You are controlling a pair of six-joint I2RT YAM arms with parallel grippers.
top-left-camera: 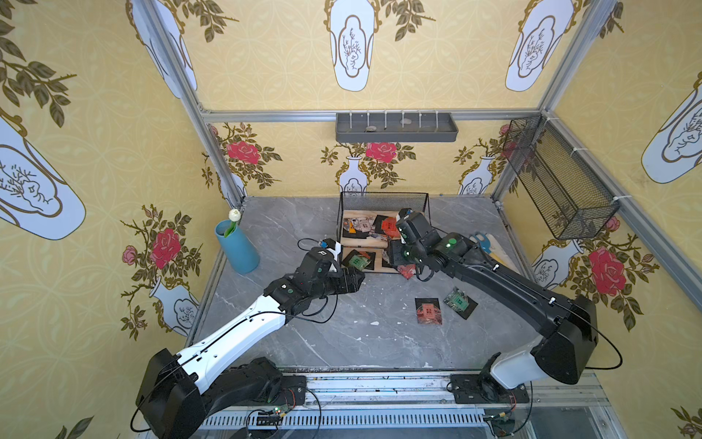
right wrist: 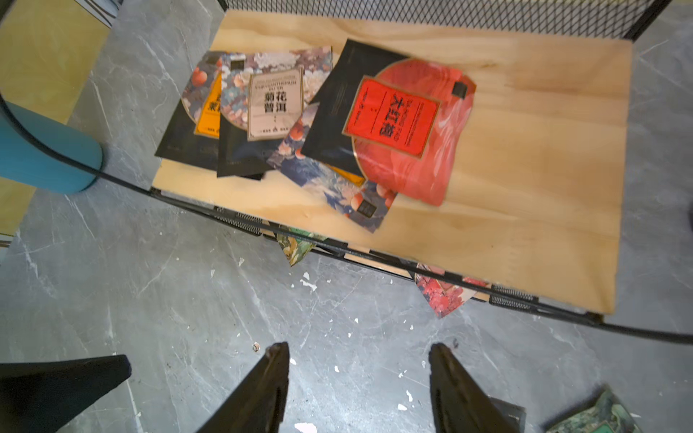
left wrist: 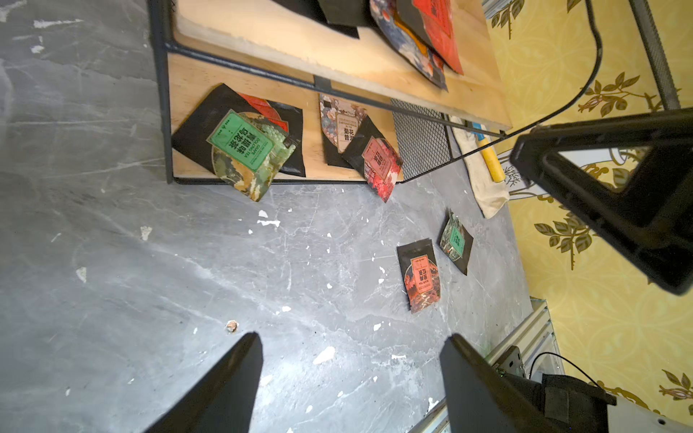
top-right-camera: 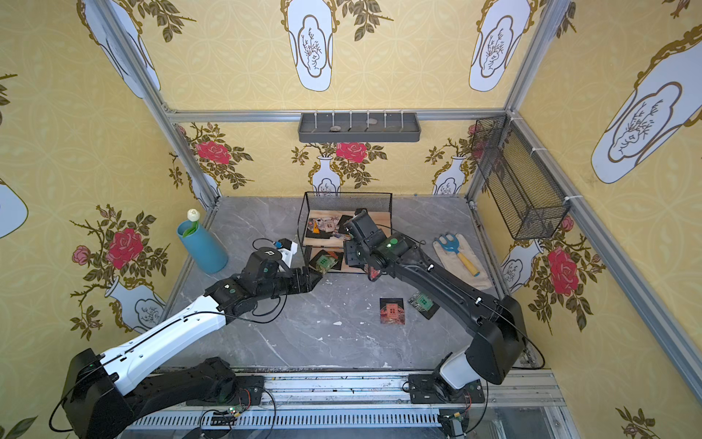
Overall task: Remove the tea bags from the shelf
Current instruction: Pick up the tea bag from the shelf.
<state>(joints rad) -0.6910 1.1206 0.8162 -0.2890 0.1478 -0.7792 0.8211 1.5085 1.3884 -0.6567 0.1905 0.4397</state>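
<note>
The shelf [top-left-camera: 383, 201] stands at the back of the table. Several tea bags overlap on its upper board [right wrist: 543, 187], among them a red one [right wrist: 405, 127] and a beige one [right wrist: 275, 101]. On the lower board [left wrist: 311, 123] a green bag [left wrist: 247, 150] and a red bag [left wrist: 380, 165] stick out over the front edge. Two more lie on the table: red [top-left-camera: 428, 311] and green [top-left-camera: 459, 302]. My left gripper [left wrist: 352, 335] hovers open and empty just before the green bag. My right gripper [right wrist: 358, 346] is open and empty above the table before the shelf.
A blue vase [top-left-camera: 237, 247] with a white flower stands left of the shelf. A blue hand fork [top-right-camera: 457, 252] lies on a cloth to its right. A grey tray [top-left-camera: 397, 127] hangs on the back wall, and a black mesh basket [top-left-camera: 558, 178] on the right wall.
</note>
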